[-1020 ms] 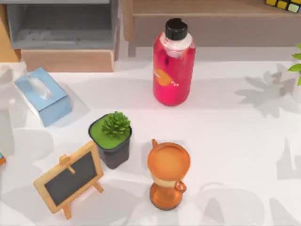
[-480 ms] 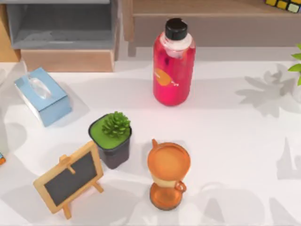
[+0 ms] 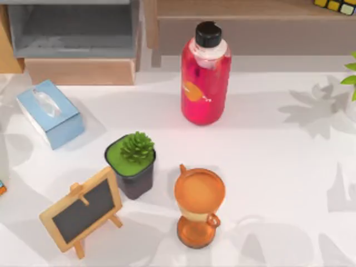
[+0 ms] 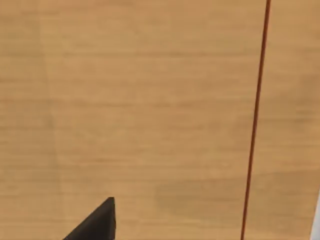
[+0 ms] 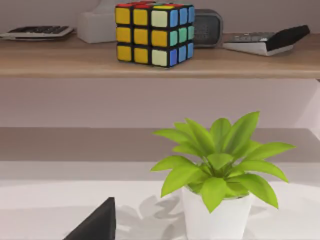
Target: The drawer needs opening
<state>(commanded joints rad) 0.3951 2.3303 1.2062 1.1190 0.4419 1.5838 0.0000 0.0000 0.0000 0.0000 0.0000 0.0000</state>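
The drawer [image 3: 78, 41] stands pulled out at the table's [image 3: 267, 167] back left, grey interior exposed. The left wrist view faces a wood panel [image 4: 150, 110]. Finger state of either gripper: cannot tell.

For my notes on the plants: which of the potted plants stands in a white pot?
The leafy plant with long broad leaves, below the shelf with the colour cube. The small spiky succulent sits in a dark pot.
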